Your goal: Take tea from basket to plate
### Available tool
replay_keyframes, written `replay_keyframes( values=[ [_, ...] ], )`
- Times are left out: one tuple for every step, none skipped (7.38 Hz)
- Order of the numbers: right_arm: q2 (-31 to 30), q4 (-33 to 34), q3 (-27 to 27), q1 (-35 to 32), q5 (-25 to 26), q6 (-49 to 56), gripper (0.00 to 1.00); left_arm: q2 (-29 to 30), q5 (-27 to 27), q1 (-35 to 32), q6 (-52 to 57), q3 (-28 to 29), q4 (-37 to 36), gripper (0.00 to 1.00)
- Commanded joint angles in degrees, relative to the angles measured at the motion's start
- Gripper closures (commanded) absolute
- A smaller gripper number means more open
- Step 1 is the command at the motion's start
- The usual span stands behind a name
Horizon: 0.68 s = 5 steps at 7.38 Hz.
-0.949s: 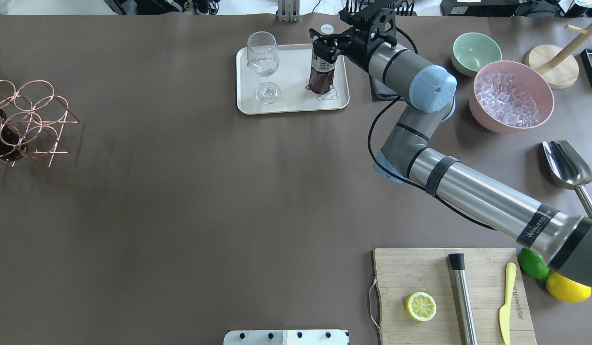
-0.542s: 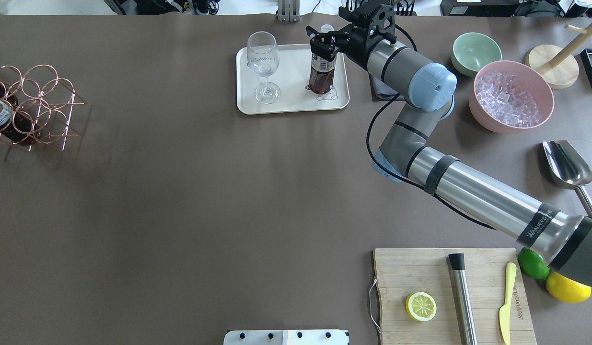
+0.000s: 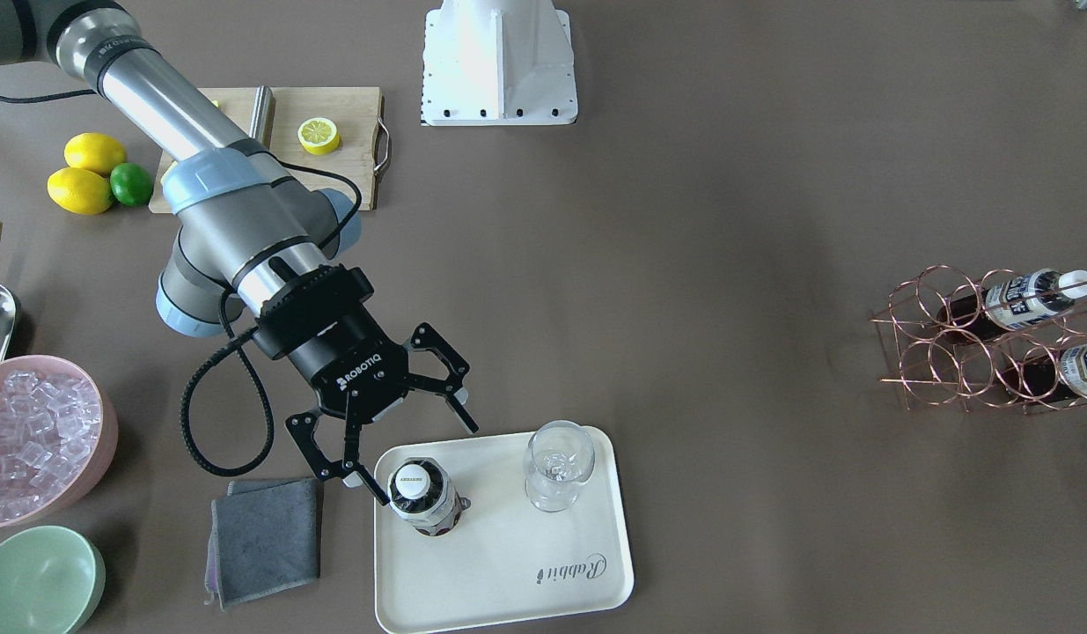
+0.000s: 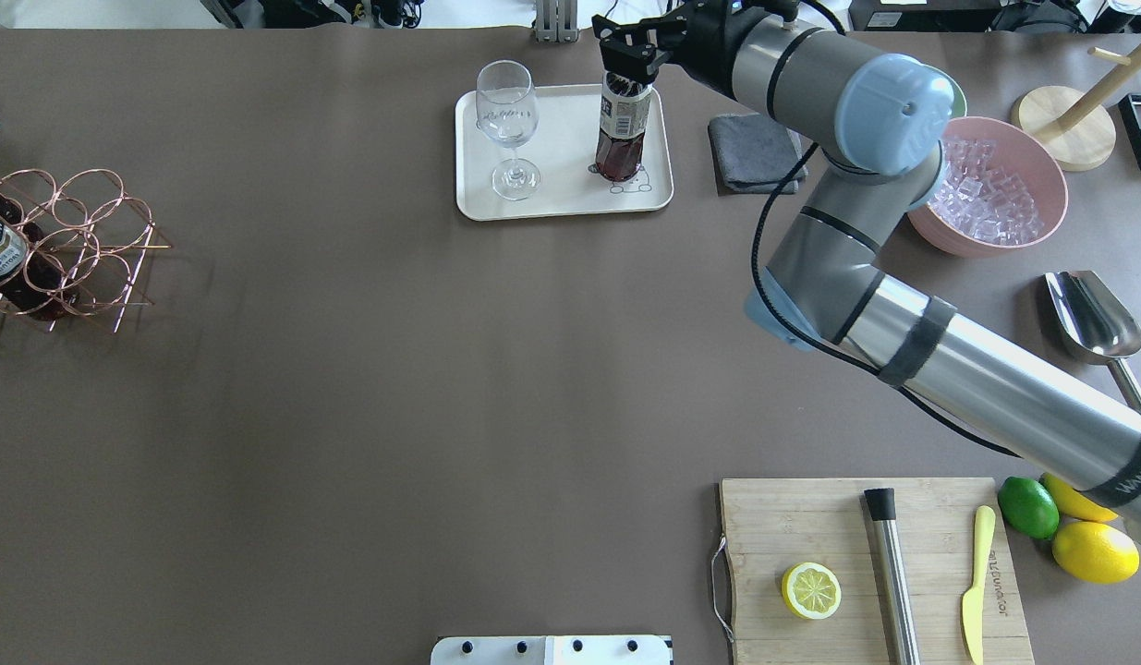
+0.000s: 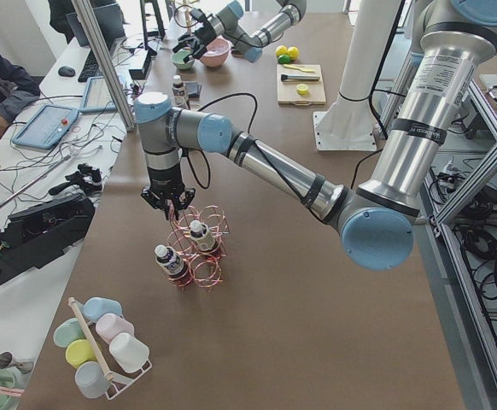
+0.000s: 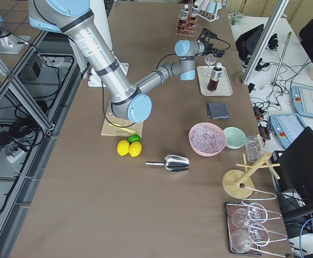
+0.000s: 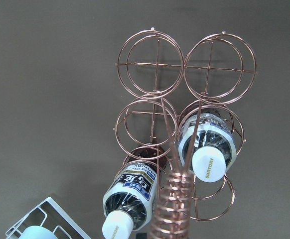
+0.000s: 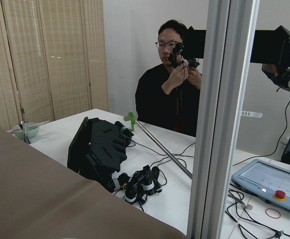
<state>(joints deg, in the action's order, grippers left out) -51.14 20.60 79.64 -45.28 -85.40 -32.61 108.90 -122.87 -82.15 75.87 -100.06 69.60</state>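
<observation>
One tea bottle (image 3: 417,497) stands upright on the cream plate (image 3: 508,581), by the bear drawing in the overhead view (image 4: 621,139). My right gripper (image 3: 420,458) is open and empty, just above the bottle's cap and apart from it; it also shows in the overhead view (image 4: 630,54). The copper wire basket (image 4: 71,240) stands at the table's left with two alike bottles lying in its rings (image 7: 205,142). My left gripper (image 5: 172,203) holds the basket's coiled handle (image 7: 177,199). It is closed on the handle.
A stemmed glass (image 4: 507,120) stands on the plate (image 4: 570,199) left of the bottle. A grey cloth (image 4: 750,152), a pink bowl of ice (image 4: 986,185) and a metal scoop (image 4: 1092,319) lie to the right. A cutting board (image 4: 866,573) is near the front.
My right gripper has risen from around the bottle's neck to above the cap, and the arm's elbow has swung up. The basket has shifted about at the table's left.
</observation>
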Motion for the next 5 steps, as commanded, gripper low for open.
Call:
replay_keyframes(
  values=[
    [-18.64,15.95,20.12,-4.96,-2.74,0.18,0.00,-0.44,-0.08,0.06,-0.11,-0.39,-0.07,1.00],
    [-20.82,27.62,23.94,-7.08,-3.19,0.53,0.00,-0.53,-0.09,0.06,-0.80,-0.66,-0.16,1.00],
    [-21.27,37.05,24.50,-8.67,-3.10,0.53,0.00,-0.53,-0.26,0.06,-1.94,-1.27,-0.16,1.00],
    [-21.45,44.37,23.73,-11.38,-3.02,0.36,0.00,-0.45,-0.70,-0.03,-3.17,-2.06,-0.16,1.00],
    [-24.67,47.66,23.37,-13.76,-2.14,0.01,0.00,-0.62,-0.70,0.06,-4.31,-3.63,-0.51,1.00]
  ],
)
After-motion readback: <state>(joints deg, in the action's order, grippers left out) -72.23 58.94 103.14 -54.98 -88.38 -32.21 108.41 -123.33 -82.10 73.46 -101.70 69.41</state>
